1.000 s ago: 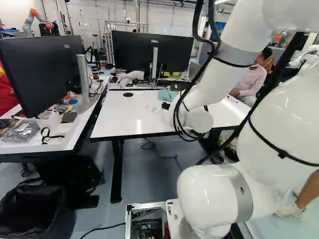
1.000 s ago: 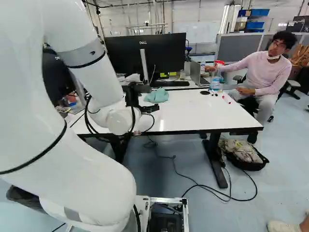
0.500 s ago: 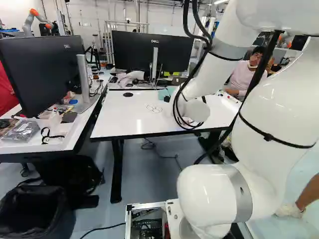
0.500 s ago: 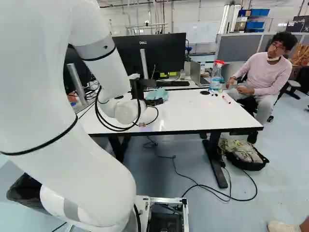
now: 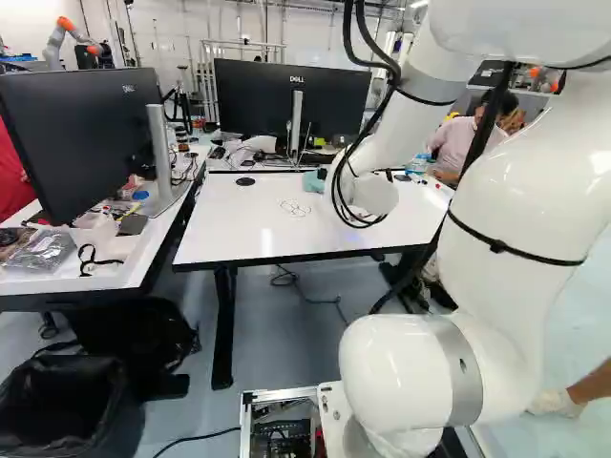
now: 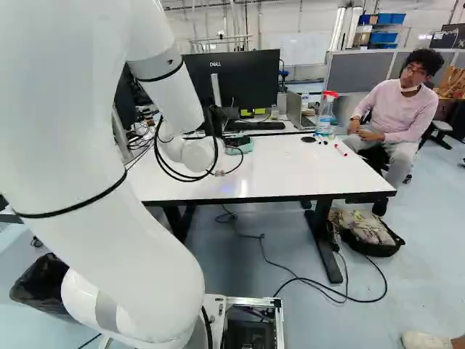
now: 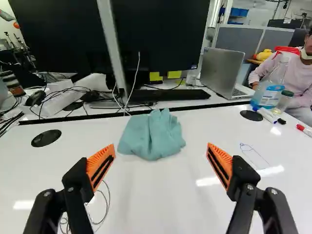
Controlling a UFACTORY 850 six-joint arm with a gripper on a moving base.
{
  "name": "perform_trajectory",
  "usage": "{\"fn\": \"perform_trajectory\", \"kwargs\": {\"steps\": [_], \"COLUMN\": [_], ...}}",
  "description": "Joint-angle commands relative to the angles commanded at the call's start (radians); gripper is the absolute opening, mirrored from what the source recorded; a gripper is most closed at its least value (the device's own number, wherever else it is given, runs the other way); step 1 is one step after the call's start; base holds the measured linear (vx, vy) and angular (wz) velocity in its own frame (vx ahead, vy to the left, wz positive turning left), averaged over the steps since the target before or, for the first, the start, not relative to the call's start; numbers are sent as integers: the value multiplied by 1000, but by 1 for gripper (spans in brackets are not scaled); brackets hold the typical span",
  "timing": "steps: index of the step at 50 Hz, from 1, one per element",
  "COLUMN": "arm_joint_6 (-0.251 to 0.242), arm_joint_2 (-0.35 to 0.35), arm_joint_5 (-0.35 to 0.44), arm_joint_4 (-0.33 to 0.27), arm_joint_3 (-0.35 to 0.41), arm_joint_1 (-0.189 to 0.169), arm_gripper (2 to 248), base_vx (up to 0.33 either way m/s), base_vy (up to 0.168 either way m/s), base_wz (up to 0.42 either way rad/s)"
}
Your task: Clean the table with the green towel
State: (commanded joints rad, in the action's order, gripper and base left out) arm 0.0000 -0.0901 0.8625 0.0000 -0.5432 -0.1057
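Arm (image 5: 375,194) shifting forward over table (image 7: 161,195), base staying put. I'm keeping gripper (image 7: 161,146) open, fingers spread, nothing between. Green towel (image 7: 152,134) lying bunched ahead, near table's far edge. Grasping and wiping both remaining; looped scribbles (image 7: 108,195) showing uncleaned.

Bright, fairly even light fills the room, with a lit ceiling lamp (image 5: 418,4) at the top of the left base view, and the white arm (image 5: 496,219) is nearly washed out where it faces up. Glare spots the desk (image 5: 239,210) near its front edge, and the wrist view shows paler streaks toward its right edge. Shade under the desk is soft-edged.
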Motion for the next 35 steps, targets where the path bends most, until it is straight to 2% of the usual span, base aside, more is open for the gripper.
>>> {"fn": "perform_trajectory", "kwargs": {"steps": [15, 35], "arm_joint_6": [0, 0], "arm_joint_2": [-43, -143], "arm_joint_5": [-33, -93], "arm_joint_4": [0, 0], "arm_joint_3": [-84, -195], "arm_joint_1": [-9, -17], "arm_gripper": [247, 247], "base_vx": [0, 0], "base_vy": [0, 0], "base_wz": [0, 0]}}
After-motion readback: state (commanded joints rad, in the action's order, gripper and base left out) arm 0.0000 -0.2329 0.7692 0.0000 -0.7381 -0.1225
